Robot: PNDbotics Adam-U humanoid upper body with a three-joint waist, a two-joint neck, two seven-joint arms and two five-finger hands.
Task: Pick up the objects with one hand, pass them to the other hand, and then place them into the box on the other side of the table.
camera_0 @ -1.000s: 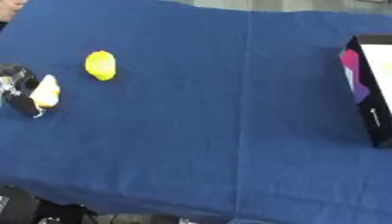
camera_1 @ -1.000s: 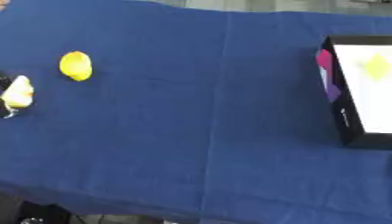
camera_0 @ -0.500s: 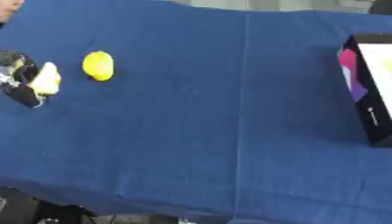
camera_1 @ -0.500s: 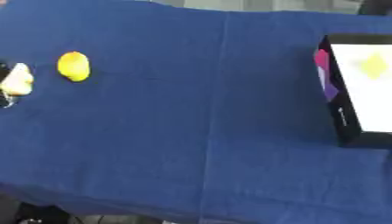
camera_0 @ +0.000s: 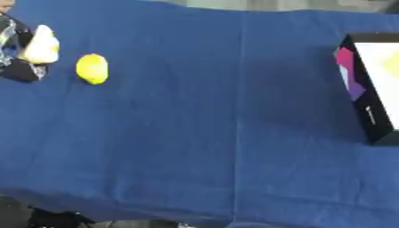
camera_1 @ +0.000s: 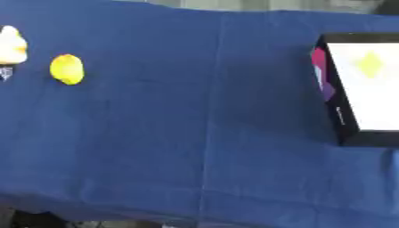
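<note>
A blue cloth (camera_0: 218,133) is spread over the whole table. At abt 9-10 o'clock, right at the edge of the left eye view, the left hand (camera_0: 14,53) is seen, dark w/ some silver bits, and a pale yellow-white object (camera_0: 41,45) is held in it: fingers are wrapped round it from behind, so it's closed on that thing. The object is lumpy, pointed at the top, more yellow-ish at the right; what it actually is can't be made out. It's lifted off the cloth.

Just beside it, toward 3 o'clock of the hand, a yellow lemon-shaped object (camera_0: 92,68) is lying on the cloth, apart from the hand, not touched by anything.

Over at 3 o'clock, well apart from all that, the box (camera_1: 335,111) is sitting w/ black walls and a white inside. A pink/purple patch is visible on its outer left wall, and a yellow diamond-ish thing (camera_1: 369,63) is seen lying inside, toward the far end.

Right hand isn't visible in either view.
</note>
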